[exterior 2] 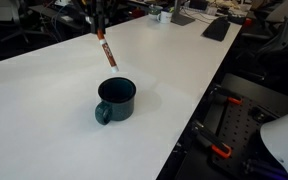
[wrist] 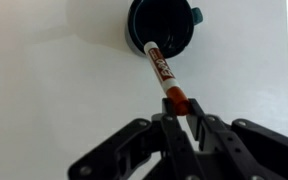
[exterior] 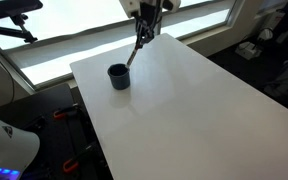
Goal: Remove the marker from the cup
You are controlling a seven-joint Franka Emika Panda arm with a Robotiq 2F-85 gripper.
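Note:
The dark navy cup (exterior: 119, 77) stands on the white table; it also shows in an exterior view (exterior 2: 116, 98), with a small handle, and at the top of the wrist view (wrist: 164, 25). My gripper (wrist: 177, 112) is shut on the reddish-orange end of the marker (wrist: 162, 70). The marker (exterior 2: 106, 52) hangs tilted from the jaws, its lower end a little above the cup's rim with a gap showing. In an exterior view the marker (exterior: 136, 52) slants down from the gripper (exterior: 144, 25) toward the cup. The gripper (exterior 2: 97, 20) is above and beyond the cup.
The white table (exterior: 184, 110) spreads wide around the cup. A window strip (exterior: 64, 45) runs behind it. A keyboard (exterior 2: 217, 28) and clutter lie on the table's far end. Dark equipment (exterior 2: 234, 120) sits below the table's side edge.

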